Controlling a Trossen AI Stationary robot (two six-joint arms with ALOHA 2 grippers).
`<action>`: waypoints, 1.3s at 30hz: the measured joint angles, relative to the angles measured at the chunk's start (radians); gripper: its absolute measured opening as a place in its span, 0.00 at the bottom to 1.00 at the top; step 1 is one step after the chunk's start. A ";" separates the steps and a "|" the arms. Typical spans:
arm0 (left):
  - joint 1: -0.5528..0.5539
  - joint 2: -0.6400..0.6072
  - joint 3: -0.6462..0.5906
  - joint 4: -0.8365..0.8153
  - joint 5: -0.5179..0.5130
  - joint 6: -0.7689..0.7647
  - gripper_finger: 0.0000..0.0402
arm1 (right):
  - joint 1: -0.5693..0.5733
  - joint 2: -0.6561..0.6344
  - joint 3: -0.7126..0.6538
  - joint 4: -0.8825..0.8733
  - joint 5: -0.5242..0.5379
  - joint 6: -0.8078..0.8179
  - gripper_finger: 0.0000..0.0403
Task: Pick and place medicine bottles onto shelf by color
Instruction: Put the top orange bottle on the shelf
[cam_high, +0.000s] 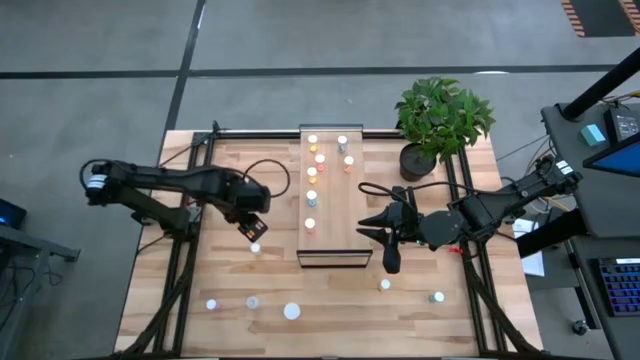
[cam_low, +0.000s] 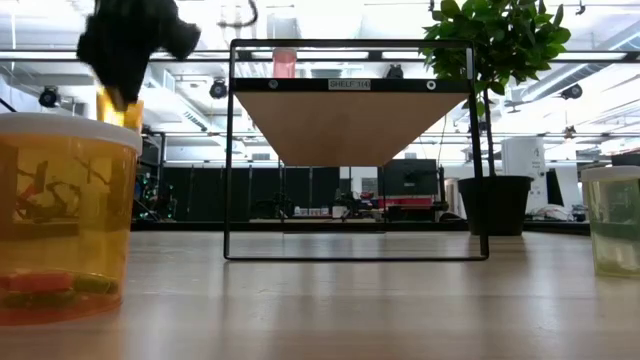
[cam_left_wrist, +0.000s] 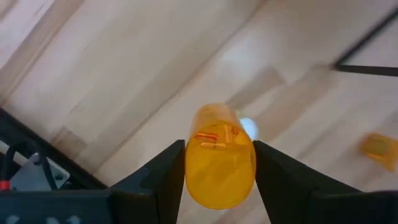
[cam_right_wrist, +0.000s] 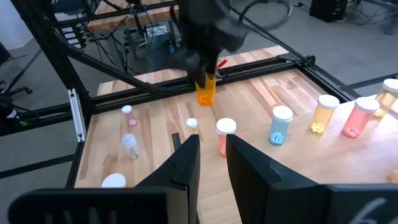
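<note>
My left gripper (cam_high: 250, 226) hangs above the table left of the shelf, shut on a small yellow-orange medicine bottle (cam_left_wrist: 221, 155). The bottle also shows in the right wrist view (cam_right_wrist: 206, 91) and the low view (cam_low: 120, 108). The shelf (cam_high: 333, 240), a light-wood board in a dark frame, carries several bottles (cam_high: 312, 172) standing on their bases. My right gripper (cam_high: 380, 242) is nearly shut and empty, low over the shelf's near right corner. Loose bottles (cam_high: 256, 247) (cam_high: 385, 285) stand on the table. My left gripper pinches the bottle's round body (cam_left_wrist: 194, 163) between its two fingers, one on each side. The fingers come from above, pointing down. The bottle hangs below the fingers (cam_right_wrist: 198, 67), clear of the table, roughly upright.
A potted plant (cam_high: 440, 120) stands at the far right corner. Several bottles stand near the table's front edge, among them a larger white-capped one (cam_high: 291, 311). In the low view an orange bottle (cam_low: 60, 215) and a pale one (cam_low: 612, 220) stand close to the camera.
</note>
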 joint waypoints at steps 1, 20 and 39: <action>0.000 0.007 0.034 -0.016 0.008 0.013 0.40 | 0.000 0.000 0.000 0.000 0.000 0.000 0.17; 0.000 0.348 0.654 -0.192 -0.037 0.349 0.40 | 0.000 0.000 0.000 -0.011 0.001 0.018 0.17; 0.000 0.485 0.717 -0.046 -0.163 0.534 0.40 | 0.000 0.000 0.000 -0.016 0.000 0.042 0.17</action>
